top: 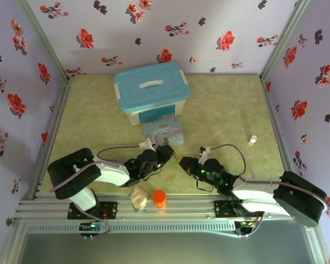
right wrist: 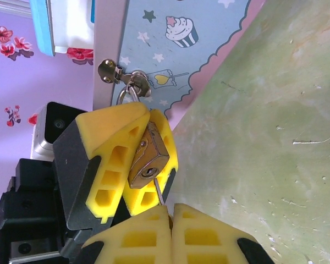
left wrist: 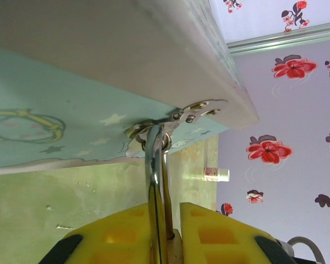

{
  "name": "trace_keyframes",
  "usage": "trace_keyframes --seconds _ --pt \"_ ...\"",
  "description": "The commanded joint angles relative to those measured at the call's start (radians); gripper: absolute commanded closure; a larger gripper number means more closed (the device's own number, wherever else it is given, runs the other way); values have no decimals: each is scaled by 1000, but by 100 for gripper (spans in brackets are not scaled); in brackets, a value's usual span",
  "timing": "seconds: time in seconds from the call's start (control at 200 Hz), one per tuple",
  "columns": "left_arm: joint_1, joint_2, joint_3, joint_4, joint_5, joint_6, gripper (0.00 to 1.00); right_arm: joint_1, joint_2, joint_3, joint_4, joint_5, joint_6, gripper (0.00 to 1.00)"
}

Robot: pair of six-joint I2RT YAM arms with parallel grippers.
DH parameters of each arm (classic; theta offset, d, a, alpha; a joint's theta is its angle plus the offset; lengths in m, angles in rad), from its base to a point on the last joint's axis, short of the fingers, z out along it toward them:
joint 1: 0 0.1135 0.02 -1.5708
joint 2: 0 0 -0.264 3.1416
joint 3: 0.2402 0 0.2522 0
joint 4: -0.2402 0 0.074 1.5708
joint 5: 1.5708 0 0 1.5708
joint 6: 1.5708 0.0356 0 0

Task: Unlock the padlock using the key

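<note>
Where both arms meet in top view, left gripper (top: 168, 152) and right gripper (top: 182, 161) sit tip to tip, pale-blue tin (top: 164, 132) just beyond jaw tips. Left wrist view — yellow fingers (left wrist: 220, 234) pinched narrow on padlock (left wrist: 175, 250), shackle (left wrist: 155, 179) rising from between jaws, threaded through hasp (left wrist: 201, 107) on tin edge. Right wrist view — right jaws closed tight on key (right wrist: 158, 195), thin blade running forward from jaw tips to keyhole of brass padlock (right wrist: 147, 159), itself clamped between left gripper's fingers just ahead.

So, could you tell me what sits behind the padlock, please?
One yellow jaw of the left gripper lies behind the padlock, with the blue tin beyond. The lock's back face is covered.
</note>
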Motion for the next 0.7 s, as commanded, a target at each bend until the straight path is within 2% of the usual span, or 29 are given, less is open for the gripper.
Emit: trace_keyframes --seconds 0.0,0.2,0.325,0.385,0.495,0.695 --pt "3 3 8 108 -4 -29 100 -8 27 17 52 7 -23 100" --pt "2 30 1 146 16 -55 100 -17 98 40 138 -21 -19 100" --pt "2 0 -5 57 8 -90 100 -17 90 6 173 19 20 100" --pt "2 -19 -4 16 6 -97 100 -16 38 -8 93 50 33 100" --pt "2 -54 4 -24 -17 -52 100 -14 -99 26 -199 66 -33 100" --pt "11 -72 7 32 -31 -9 100 -25 -285 11 -346 55 -66 100"
